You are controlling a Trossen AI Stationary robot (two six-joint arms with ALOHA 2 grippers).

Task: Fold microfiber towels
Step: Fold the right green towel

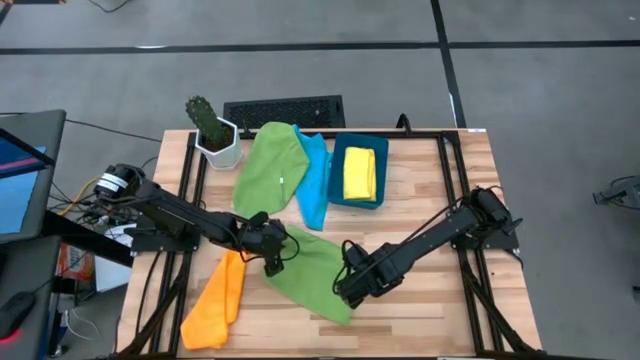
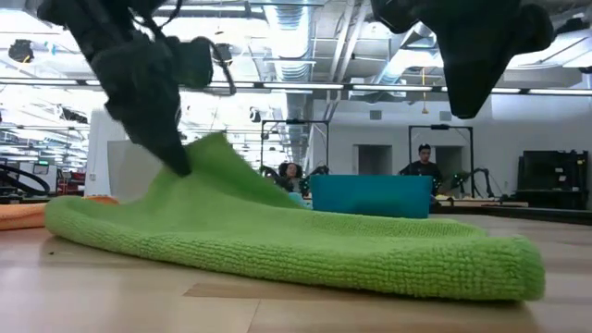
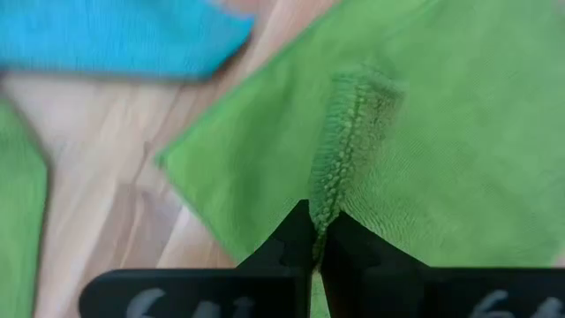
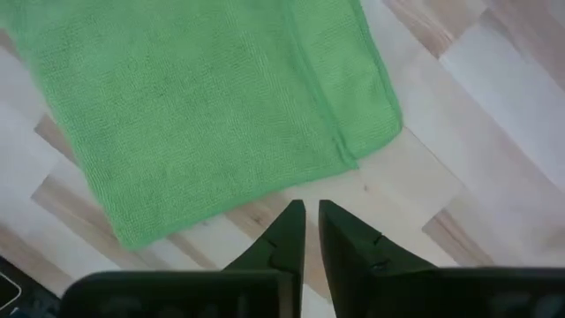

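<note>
While left gripper point(image 1: 272, 262) pinches it, green towel point(image 1: 318, 274) lies diagonal

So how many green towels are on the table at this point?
2. One green towel lies spread at the back beside the potted cactus; the other green towel is at the front centre, pinched by the left claw. More may be hidden underneath.

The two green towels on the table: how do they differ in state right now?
The front green towel lies folded near the table's front edge, its corner pinched in the left pincer; the rear green towel lies loose, beside the planter, untouched. The rear one overlaps the light blue towel; the front one lies beside the orange towel. Both are plain green microfiber.
</note>
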